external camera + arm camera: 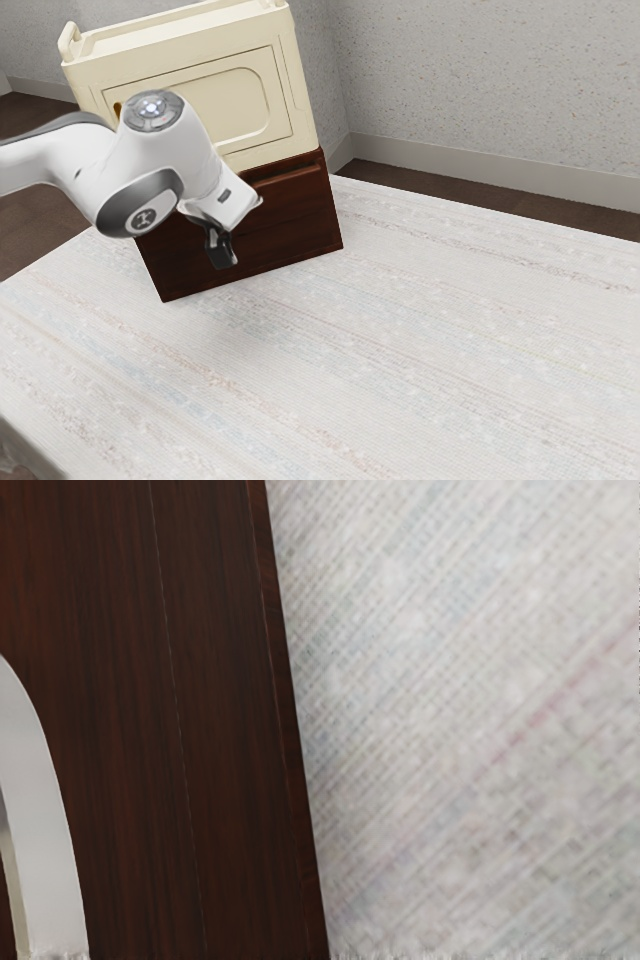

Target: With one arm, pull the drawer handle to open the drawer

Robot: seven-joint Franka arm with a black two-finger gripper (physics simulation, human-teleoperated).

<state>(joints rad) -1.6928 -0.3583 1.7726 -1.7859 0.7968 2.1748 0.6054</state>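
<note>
Our pincer (221, 252) pointed down close in front of the cabinet (165, 280), before the half of its face toward the exterior view's left. We could not tell whether it was spread or closed, nor whether it touched the wood. Our arm (140, 190) came in from the exterior view's left and crossed in front of the cabinet, covering one upper corner of it.

The drawer (290, 225) lay in the cabinet's reddish-brown face, below a ledge (290, 177) that ran along the cabinet's upper edge. We could not tell whether it stood out at all from the cabinet.

In the wrist view we saw dark wood with fine lines along it, ending in a straight edge, and beyond that edge the pale weave of the counter. A pale, curved strip (45, 860) lay over the cabinet's wood; we could not tell whether it was the handle.

Above the cabinet stood a cream box (210, 100), with a rounded panel in its front and raised grips at its top. The counter (400, 350), with its faint streaks, spread out in front of the cabinet. Behind the cabinet we saw a speckled wall (480, 80) and a strip of dark floor (430, 190).
</note>
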